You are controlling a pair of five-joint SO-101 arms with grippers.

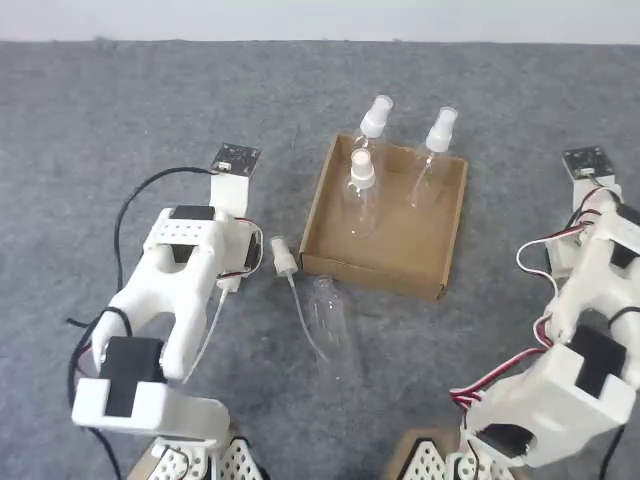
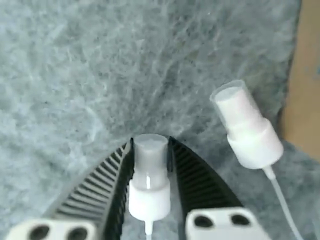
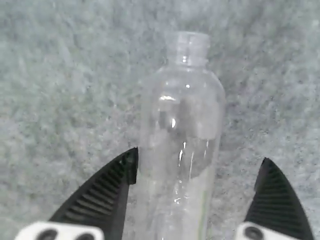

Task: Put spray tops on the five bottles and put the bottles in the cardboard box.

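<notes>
My left gripper (image 2: 150,142) is shut on a white spray top (image 2: 148,182), held just above the grey mat. A second spray top (image 2: 247,127) lies close beside it; from above, this spray top (image 1: 283,258) rests with its tube across an uncapped clear bottle (image 1: 327,315) in front of the cardboard box (image 1: 372,272). Three capped bottles (image 1: 362,190) stand in the box. My right gripper (image 3: 199,156) stands open astride another uncapped clear bottle (image 3: 180,130) lying on the mat, its neck pointing away.
The left arm (image 1: 185,265) stands left of the box, the right arm (image 1: 595,270) to its right. The box wall (image 2: 306,75) rises close by the loose spray top. Grey mat covers the whole table, with open room behind the box.
</notes>
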